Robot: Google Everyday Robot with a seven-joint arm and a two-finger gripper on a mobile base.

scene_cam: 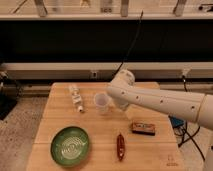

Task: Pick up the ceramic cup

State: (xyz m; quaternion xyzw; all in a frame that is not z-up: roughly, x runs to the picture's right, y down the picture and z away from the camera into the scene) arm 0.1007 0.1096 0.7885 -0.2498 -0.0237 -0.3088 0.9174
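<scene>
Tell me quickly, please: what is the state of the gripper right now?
Gripper: low over the table, next to the ceramic cup; whether it is open, closed or holding anything cannot be told.

ceramic cup (102, 102) mid-table (100, 134) | gripper (119, 103) just right of cup | bottle (76, 97) left | plate (70, 146) front-left

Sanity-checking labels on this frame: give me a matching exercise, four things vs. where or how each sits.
Things:
1 ceramic cup
2 green plate
3 clear bottle
4 end effector

Places:
A nearest the camera, picture left
B lying on its side
C close beside the cup, on its picture-right side
D upright, just picture-right of the bottle

Pairs: 1-D, 2-A, 3-B, 4-C
</scene>
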